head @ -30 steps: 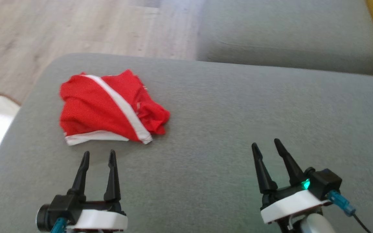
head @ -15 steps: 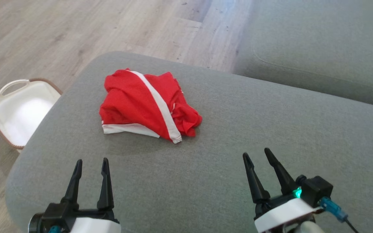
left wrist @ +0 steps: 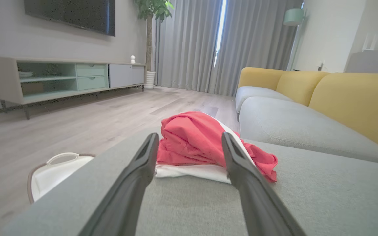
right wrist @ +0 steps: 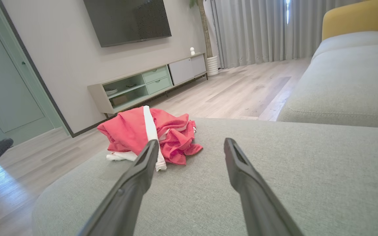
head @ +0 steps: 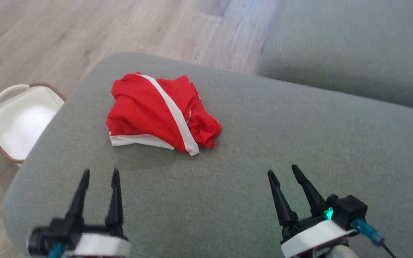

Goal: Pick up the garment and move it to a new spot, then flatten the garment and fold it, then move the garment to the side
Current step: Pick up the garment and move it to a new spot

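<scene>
On the grey seat cushion (head: 264,150), toward its far left corner, lies the garment (head: 156,111), red with a white stripe, bunched in a loose heap. We judge it light, soft and limp: it will sag and trail from any single hold, and thin slick cloth may slip from narrow fingertips unless we pinch a doubled fold. The white hem (head: 140,140) along its near side looks the firmest place to grasp, with a second hold on the crumpled lobe at its 3 o'clock end.

Our left gripper (head: 100,172) hovers over the cushion with the heap at about 1 o'clock, jaws spread wide and empty. Our right gripper (head: 282,170) has it at 10 o'clock, well apart, jaws likewise wide with nothing between them.

Room matters here. The cushion's rounded edge runs close at the garment's 9 and 12 o'clock, with bare floor (head: 48,36) beyond and a white basket (head: 20,125) below at 9 o'clock. Broad open cushion lies at 3 to 5 o'clock, our best ground for flattening.
</scene>
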You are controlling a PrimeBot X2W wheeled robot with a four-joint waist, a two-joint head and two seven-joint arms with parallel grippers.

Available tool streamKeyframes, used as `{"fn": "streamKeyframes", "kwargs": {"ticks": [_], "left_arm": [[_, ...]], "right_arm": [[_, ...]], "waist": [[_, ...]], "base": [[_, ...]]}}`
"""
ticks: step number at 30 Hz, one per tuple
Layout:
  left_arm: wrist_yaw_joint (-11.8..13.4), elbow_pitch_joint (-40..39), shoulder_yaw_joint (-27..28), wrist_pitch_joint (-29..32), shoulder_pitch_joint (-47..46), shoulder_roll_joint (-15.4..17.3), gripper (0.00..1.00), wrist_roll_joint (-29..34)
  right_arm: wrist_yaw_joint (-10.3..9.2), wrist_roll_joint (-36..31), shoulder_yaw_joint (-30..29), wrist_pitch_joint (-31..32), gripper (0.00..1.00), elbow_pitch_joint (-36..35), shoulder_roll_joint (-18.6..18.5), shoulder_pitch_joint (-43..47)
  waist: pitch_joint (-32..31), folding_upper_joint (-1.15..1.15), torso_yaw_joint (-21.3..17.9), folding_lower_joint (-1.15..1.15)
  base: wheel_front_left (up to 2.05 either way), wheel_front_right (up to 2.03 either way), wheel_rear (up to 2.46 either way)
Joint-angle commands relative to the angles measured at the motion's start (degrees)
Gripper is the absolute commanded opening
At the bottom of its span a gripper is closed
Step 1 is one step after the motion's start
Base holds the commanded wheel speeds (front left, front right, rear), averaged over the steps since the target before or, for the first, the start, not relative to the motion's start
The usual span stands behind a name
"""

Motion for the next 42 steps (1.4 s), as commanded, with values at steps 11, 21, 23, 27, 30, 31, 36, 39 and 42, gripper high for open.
{"fn": "streamKeyframes", "kwargs": {"ticks": [11,21,23,27,30,31,36,39,42], "left_arm": [[-2.6,9.11,-2.04,15.07,-32.03,9.82,1.0,-1.46],[-2.81,22.67,-17.58,30.6,-48.08,18.83,1.0,-8.94],[-2.81,24.7,-19.34,31.7,-49.16,19.78,1.0,-10.5],[-2.81,28.73,-21.28,31.64,-50.51,21.23,1.0,-11.66],[-2.82,31.4,-21.94,30.97,-50.96,21.28,1.0,-12.14],[-2.82,32.09,-22.13,30.75,-51.05,21.12,1.0,-12.34],[-2.82,33.87,-23.94,29.79,-51.59,20.81,0.0,-14.43],[-2.82,34.08,-23.63,27.12,-52.37,20.98,0.0,-14.66],[-2.72,33.56,-23.15,24.39,-52.77,20.96,0.0,-14.93]], "right_arm": [[-0.04,-3.79,-2.13,-0.78,1.0,-3.38,-0.33,-6.88],[-0.04,-4.31,-4.24,-0.78,1.0,-4.08,-0.33,-10.45],[-0.04,-4.13,-4.34,-0.78,1.0,-4.12,-0.33,-10.7],[-0.04,-4.11,-4.4,-0.78,1.0,-4.24,-0.33,-10.86],[-0.04,-4.12,-4.46,-0.78,1.0,-4.21,-0.33,-10.94],[-0.04,-4.14,-4.52,-0.78,1.0,-4.17,-0.33,-10.95],[-0.04,-4.33,-4.57,-0.78,1.0,-3.81,-0.33,-10.94],[-0.04,-4.25,-4.81,-0.78,1.0,-3.47,-0.33,-10.71],[-0.04,-4.12,-4.85,-0.78,1.0,-3.01,-0.33,-10.29]], "waist": [[11.03,0.0,-5.36,0.01],[17.33,0.0,-10.35,0.01],[17.78,0.0,-10.91,0.01],[18.21,0.0,-11.47,0.01],[18.24,0.0,-11.62,0.01],[18.19,0.0,-11.61,0.01],[17.6,0.0,-11.37,0.01],[16.7,0.0,-11.05,0.01],[15.37,0.0,-10.69,0.01]], "base": [[0.0,0.0,0.0],[0.0,0.0,0.0],[0.0,0.0,0.0],[0.0,0.0,0.0],[0.0,0.0,0.0],[0.0,0.0,0.0],[0.0,0.0,0.0],[0.0,0.0,0.0],[0.0,0.0,0.0]]}}
